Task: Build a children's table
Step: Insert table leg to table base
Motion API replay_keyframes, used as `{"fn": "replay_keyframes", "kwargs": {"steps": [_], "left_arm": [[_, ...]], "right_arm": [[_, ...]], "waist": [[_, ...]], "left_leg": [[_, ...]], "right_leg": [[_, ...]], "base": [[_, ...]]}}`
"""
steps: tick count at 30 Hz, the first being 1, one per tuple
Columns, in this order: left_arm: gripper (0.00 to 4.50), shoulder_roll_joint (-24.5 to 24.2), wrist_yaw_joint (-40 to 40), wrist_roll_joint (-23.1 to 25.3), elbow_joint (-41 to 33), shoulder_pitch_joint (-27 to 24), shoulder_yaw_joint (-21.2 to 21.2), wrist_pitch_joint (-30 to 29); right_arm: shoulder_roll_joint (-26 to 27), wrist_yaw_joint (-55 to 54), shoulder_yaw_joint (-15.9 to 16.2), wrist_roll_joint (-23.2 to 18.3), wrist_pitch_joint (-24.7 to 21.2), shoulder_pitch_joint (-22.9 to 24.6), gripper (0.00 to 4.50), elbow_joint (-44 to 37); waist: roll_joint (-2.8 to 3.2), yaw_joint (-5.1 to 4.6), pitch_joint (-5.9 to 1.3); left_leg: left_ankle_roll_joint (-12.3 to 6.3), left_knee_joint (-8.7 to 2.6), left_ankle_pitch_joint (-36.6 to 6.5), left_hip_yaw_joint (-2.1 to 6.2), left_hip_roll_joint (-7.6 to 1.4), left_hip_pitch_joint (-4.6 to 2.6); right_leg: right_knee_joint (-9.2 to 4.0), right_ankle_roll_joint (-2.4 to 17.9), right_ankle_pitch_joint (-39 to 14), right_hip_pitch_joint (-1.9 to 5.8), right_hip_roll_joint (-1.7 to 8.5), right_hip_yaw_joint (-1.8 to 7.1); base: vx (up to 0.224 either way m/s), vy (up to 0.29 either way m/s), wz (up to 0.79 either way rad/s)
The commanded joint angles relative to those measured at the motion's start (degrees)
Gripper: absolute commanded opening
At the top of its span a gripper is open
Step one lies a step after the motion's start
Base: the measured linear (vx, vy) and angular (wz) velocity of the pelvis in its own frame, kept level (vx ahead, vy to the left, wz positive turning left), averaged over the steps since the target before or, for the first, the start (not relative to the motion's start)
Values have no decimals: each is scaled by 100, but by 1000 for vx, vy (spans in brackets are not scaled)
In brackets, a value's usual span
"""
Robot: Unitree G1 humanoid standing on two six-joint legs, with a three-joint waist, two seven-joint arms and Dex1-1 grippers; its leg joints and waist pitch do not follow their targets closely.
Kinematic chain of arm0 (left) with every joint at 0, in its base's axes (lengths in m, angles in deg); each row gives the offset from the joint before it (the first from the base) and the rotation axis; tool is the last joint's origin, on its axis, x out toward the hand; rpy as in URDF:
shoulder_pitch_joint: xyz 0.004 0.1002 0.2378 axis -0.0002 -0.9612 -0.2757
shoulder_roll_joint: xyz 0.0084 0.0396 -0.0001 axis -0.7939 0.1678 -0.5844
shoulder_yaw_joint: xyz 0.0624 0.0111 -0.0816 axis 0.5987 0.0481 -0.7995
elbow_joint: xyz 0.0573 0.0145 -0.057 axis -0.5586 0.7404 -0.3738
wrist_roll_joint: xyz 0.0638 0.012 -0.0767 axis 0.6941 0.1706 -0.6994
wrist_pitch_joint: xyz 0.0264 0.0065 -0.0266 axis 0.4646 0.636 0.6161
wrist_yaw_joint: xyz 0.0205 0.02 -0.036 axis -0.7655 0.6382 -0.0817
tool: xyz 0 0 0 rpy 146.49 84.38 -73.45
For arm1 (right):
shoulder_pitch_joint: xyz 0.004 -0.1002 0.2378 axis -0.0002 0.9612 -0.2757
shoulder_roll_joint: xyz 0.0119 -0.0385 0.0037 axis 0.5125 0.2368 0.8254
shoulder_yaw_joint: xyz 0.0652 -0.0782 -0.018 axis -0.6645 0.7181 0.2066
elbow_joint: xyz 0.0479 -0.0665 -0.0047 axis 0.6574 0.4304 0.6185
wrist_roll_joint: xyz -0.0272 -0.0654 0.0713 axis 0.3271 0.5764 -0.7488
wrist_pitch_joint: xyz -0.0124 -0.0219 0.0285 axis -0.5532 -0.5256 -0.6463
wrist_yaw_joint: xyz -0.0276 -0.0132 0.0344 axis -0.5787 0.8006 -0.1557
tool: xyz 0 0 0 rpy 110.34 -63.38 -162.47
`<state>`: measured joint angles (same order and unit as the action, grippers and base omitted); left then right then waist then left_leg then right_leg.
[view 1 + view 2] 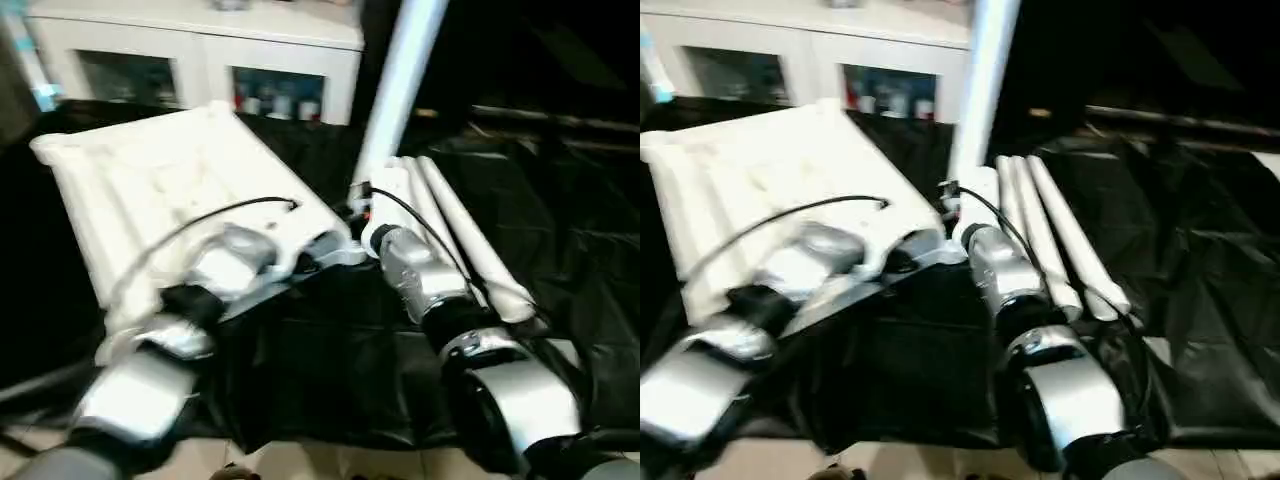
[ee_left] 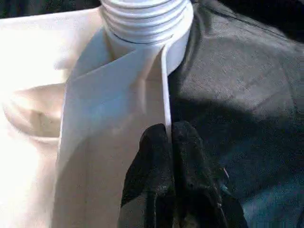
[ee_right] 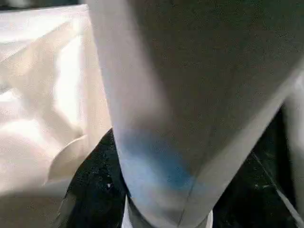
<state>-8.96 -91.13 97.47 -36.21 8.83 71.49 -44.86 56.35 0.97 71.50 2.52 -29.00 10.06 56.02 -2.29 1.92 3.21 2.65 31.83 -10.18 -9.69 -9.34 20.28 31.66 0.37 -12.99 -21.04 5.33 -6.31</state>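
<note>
The table top (image 1: 170, 190) lies underside up on the black sheet (image 1: 560, 260), ribs exposed, so that its corner sockets face upward to receive legs. The left gripper (image 2: 170, 135) has its fingers pressed nearly together on a thin upright rib at the top's edge; the corner socket (image 2: 175, 45) sits directly beyond the fingertips, with the threaded end of a leg entering it. By judgement, this pinch serves to steady the top against turning forces while the leg is seated. The upright leg (image 1: 400, 80) rises from that same corner, tilted slightly, and the right gripper (image 1: 362, 205) meets it low on its shaft. The right fingers themselves are hidden against the tube; they stand about half apart, a width consistent with a grasp around the leg, and the right wrist view shows the tube directly ahead at very close range, so a hold on the leg is likely but not certain. Three spare legs (image 1: 460, 240) lie side by side on the sheet just beyond the right forearm. Behind the work stands a white cabinet (image 1: 200, 55); behind its glass doors sit small items, too indistinct to identify.
</note>
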Motion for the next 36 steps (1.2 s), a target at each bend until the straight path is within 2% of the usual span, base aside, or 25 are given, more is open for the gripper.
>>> {"fn": "replay_keyframes", "kwargs": {"steps": [1,3,4,5,6,7,8,9,10,11,13,15,16,17,19,21,22,23,25,28,30,32,33,35,36], "left_arm": [[0,-21,-380,-49,-322,-23,185,195],[0,-280,-886,-155,-637,-198,273,371],[0,-420,-1193,-239,-813,-300,315,497],[0,-530,-1444,-306,-951,-381,345,600],[0,-662,-1673,-354,-1093,-460,380,661],[0,-777,-1892,-421,-1236,-547,380,779],[0,-852,-2023,-462,-1329,-601,376,827],[0,-962,-2169,-492,-1450,-665,375,868],[0,-1020,-2239,-504,-1514,-698,372,881],[0,-1085,-2296,-502,-1550,-716,372,883],[0,-1220,-2446,-512,-1603,-750,373,929],[0,-1351,-2638,-561,-1653,-779,376,946],[0,-1382,-2695,-579,-1679,-791,382,949],[0,-1395,-2718,-587,-1692,-796,384,949],[0,-1434,-2762,-580,-1734,-815,380,955],[0,-1437,-2760,-569,-1732,-813,379,954],[0,-1438,-2735,-540,-1715,-805,385,952],[0,-1437,-2721,-530,-1700,-800,389,958],[0,-1421,-2697,-524,-1678,-788,395,954],[0,-1409,-2677,-531,-1668,-777,404,944],[0,-1246,-2309,-435,-1487,-655,353,721],[0,-1086,-1904,-335,-1280,-541,285,575],[0,-1077,-1882,-330,-1269,-535,281,567],[0,-996,-1686,-293,-1175,-484,245,496],[0,-602,-869,-181,-827,-271,103,185]], "right_arm": [[12,796,414,189,-645,385,188,470],[-246,1570,615,257,-694,441,188,354],[-374,1896,681,270,-724,467,188,302],[-468,2146,710,299,-748,482,188,273],[-586,2425,742,321,-767,502,188,246],[-706,2732,792,333,-757,534,188,199],[-791,2948,833,340,-749,561,188,160],[-929,3272,913,341,-730,611,188,87],[-1006,3452,962,341,-717,641,188,42],[-1099,3643,1017,349,-664,682,188,-6],[-1267,4028,1102,364,-598,770,188,-126],[-1417,4427,1172,367,-576,857,188,-245],[-1444,4510,1186,375,-571,874,188,-271],[-1455,4544,1192,379,-569,881,188,-282],[-1488,4638,1198,393,-563,898,188,-309],[-1489,4635,1200,398,-555,895,188,-305],[-1479,4598,1212,385,-552,903,188,-339],[-1466,4560,1211,379,-550,909,188,-360],[-1425,4467,1183,367,-557,908,188,-360],[-1364,4328,1130,369,-541,918,188,-360],[-1056,3119,750,296,-588,888,188,-176],[-917,2489,587,269,-673,870,188,-66],[-910,2455,579,268,-676,869,188,-61],[-849,2188,509,250,-703,867,188,-26],[-555,1193,199,97,-814,818,188,147]], "waist": [[99,-23,-202],[72,-9,-224],[75,-13,-229],[63,8,-258],[68,5,-261],[67,7,-267],[38,20,-279],[32,23,-269],[35,52,-289],[18,67,-310],[14,108,-331],[1,176,-376],[-1,208,-378],[-4,220,-373],[-10,262,-360],[-4,302,-346],[-1,302,-340],[19,302,-337],[21,278,-327],[21,267,-329],[19,242,-315],[27,225,-307],[23,197,-291],[14,183,-295],[7,158,-281]], "left_leg": [[459,-491,-3930,335,-434,-155],[378,-508,-3488,325,-471,-95],[370,-516,-3339,306,-480,-72],[332,-518,-2972,280,-499,-40],[302,-512,-2765,226,-496,-61],[284,-499,-2645,206,-488,-62],[209,-473,-2410,168,-481,-62],[169,-463,-2328,139,-471,-59],[103,-437,-2226,117,-493,-111],[38,-415,-2056,81,-486,-127],[-62,-389,-1690,33,-481,-122],[-233,-327,-913,-19,-478,-68],[-345,-291,-650,-53,-474,-78],[-392,-279,-597,-68,-464,-69],[-414,-269,-610,-68,-469,-49],[-266,-292,-848,-55,-487,-75],[-168,-310,-960,-41,-496,-80],[-113,-318,-1014,-36,-498,-83],[45,-350,-1251,-19,-508,-103],[122,-357,-1355,-10,-505,-106],[172,-369,-1394,-7,-491,-105],[311,-390,-1570,10,-490,-136],[380,-401,-1805,18,-492,-145],[430,-395,-2070,34,-488,-171],[474,-405,-2162,38,-503,-173]], "right_leg": [[-566,401,-3444,-34,616,329],[-494,564,-3068,18,615,379],[-461,630,-2861,19,602,405],[-389,797,-2330,42,585,435],[-339,967,-1907,12,546,455],[-313,1038,-1751,20,539,465],[-280,1151,-1516,32,539,489],[-278,1174,-1488,25,529,505],[-253,1255,-1374,10,521,519],[-227,1320,-1196,23,494,513],[-174,1451,-776,47,465,508],[-21,1634,172,124,436,491],[30,1737,563,113,418,486],[37,1766,644,119,422,488],[38,1758,517,143,445,492],[2,1640,-31,136,449,491],[-20,1573,-318,136,450,489],[-31,1545,-428,134,449,490],[-54,1462,-717,114,432,489],[-60,1421,-802,112,433,497],[-80,1380,-883,97,440,512],[-109,1293,-1172,66,447,519],[-147,1226,-1484,54,445,517],[-190,1120,-1887,28,455,512],[-210,1082,-2011,7,459,526]], "base": [[0,0,0],[26,-4,-4],[63,-9,-7],[63,-9,-7],[62,-17,-2],[68,-29,2],[68,-29,2],[74,-34,6],[80,-35,11],[122,-55,17],[85,-38,10],[79,-42,5],[63,-44,5],[0,0,0],[0,0,0],[0,0,0],[0,0,0],[0,0,0],[0,0,0],[0,0,0],[0,0,0],[0,0,0],[0,0,0],[0,0,0],[0,0,0]]}}
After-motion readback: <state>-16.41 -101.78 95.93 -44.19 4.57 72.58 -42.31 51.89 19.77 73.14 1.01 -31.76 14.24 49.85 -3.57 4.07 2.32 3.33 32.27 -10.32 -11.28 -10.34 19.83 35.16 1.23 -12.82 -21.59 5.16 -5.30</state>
